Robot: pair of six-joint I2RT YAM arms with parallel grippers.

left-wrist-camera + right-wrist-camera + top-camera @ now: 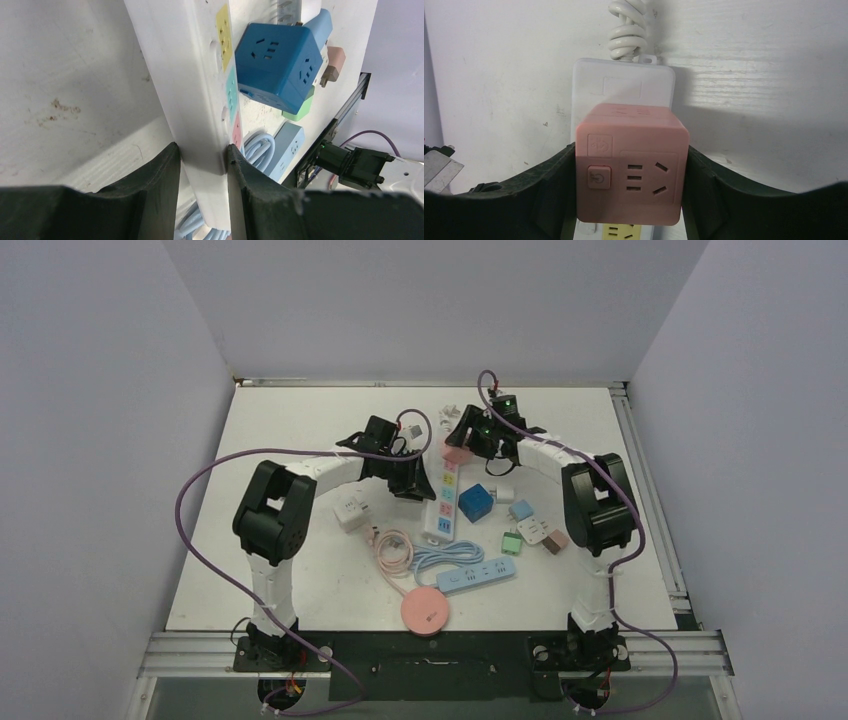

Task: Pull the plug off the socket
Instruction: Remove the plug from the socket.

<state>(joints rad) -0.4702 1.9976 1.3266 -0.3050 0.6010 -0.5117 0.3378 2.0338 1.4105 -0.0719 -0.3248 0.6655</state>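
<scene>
At strip's far end: your right gripper [629, 200] is clamped on pink cube plug [631, 160], left gripper [202, 170] pinches white power strip [190, 75]. Grasp step looks done; next, pull straight off the strip's face.

A pink cube plug [631, 165] is seen at the centre of the frame, seated on the end of a white power strip [624, 85] that lies flat on the pale table [764, 75]. The cube is clamped by the right gripper [630, 172], whose dark fingers [549, 195] are pressed against its left and right sides. On the cube's upper face a square button [599, 177] is set at the left, with socket holes [646, 180] beside it. A coiled white cord [628, 32] is attached to the strip's far end. A yellow outlet [621, 231] is partly shown just below the cube.
</scene>
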